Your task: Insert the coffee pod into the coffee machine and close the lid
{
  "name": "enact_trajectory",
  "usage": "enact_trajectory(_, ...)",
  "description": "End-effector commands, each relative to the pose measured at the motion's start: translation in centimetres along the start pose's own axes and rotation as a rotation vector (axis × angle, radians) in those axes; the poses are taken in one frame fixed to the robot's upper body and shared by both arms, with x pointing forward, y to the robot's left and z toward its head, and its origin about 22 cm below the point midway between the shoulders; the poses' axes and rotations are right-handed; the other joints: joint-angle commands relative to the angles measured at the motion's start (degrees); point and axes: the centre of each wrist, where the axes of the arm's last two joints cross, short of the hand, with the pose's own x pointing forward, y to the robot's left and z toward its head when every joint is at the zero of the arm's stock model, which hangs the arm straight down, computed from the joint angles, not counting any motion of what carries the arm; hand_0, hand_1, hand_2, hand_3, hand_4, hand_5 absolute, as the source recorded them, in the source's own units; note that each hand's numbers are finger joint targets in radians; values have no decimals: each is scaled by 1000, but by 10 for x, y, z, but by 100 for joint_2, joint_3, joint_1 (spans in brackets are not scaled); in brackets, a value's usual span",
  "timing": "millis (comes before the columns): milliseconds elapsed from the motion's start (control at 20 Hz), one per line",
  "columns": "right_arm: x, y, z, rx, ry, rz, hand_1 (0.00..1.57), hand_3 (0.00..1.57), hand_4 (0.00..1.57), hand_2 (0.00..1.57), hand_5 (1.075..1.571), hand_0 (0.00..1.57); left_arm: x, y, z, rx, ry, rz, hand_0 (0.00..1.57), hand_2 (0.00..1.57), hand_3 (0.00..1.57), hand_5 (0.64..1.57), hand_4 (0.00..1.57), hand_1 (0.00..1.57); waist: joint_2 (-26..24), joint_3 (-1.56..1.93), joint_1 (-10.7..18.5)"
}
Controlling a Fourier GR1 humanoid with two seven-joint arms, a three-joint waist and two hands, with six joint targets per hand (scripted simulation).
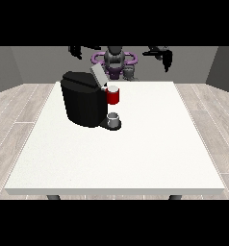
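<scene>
A black coffee machine (pixel 82 103) stands on the white table (pixel 135 153), left of the middle. Its grey lid (pixel 97 74) is tilted up and open. The machine's front head is red (pixel 113 96), with a pale top that may be the coffee pod; I cannot tell for sure. A grey cup (pixel 113 117) sits on the machine's base under the head. The hand at the view's left (pixel 76 50) is raised high above the table's far edge, away from the machine. The hand at the view's right (pixel 163 55) is raised too, far from the machine. Neither holds anything.
The robot's body (pixel 115 62) stands behind the table's far edge. Wooden floor surrounds the table. The table's near half and right side carry no objects.
</scene>
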Motion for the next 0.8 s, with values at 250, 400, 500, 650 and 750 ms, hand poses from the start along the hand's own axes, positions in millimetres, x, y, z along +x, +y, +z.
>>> enact_trajectory(250, 10, -5, -31, 25, -49, -28, 0, 0, 0, 0, 1571, 0, 26, 9, 15, 22, -94, -48, 0, 0, 0, 1571, 0, 0, 799, 0, -43)
enact_trajectory(400, 2, 5, -32, 32, -5, -61, 0, 0, 0, 0, 1571, 0, 17, 11, 30, 43, -68, -44, 0, 0, 0, 1571, 0, 0, 745, -1, -108)
enact_trajectory(500, 18, -24, -49, 20, -70, -19, 0, 0, 0, 0, 1571, 0, 53, 14, 10, 52, -126, -36, 0, 0, 0, 1571, 0, 0, 1059, 0, -58)
enact_trajectory(650, 13, 4, -54, 47, -36, -19, 0, 0, 0, 0, 1571, 0, 43, 25, 25, 56, -118, -58, 0, 0, 0, 1571, 0, 0, 995, -1, -170)
enact_trajectory(750, 5, 4, -57, 27, -20, -14, 0, 0, 0, 0, 1571, 0, 36, 8, 32, 26, -119, -51, 0, 0, 0, 1571, 0, 0, 1009, -1, -39)
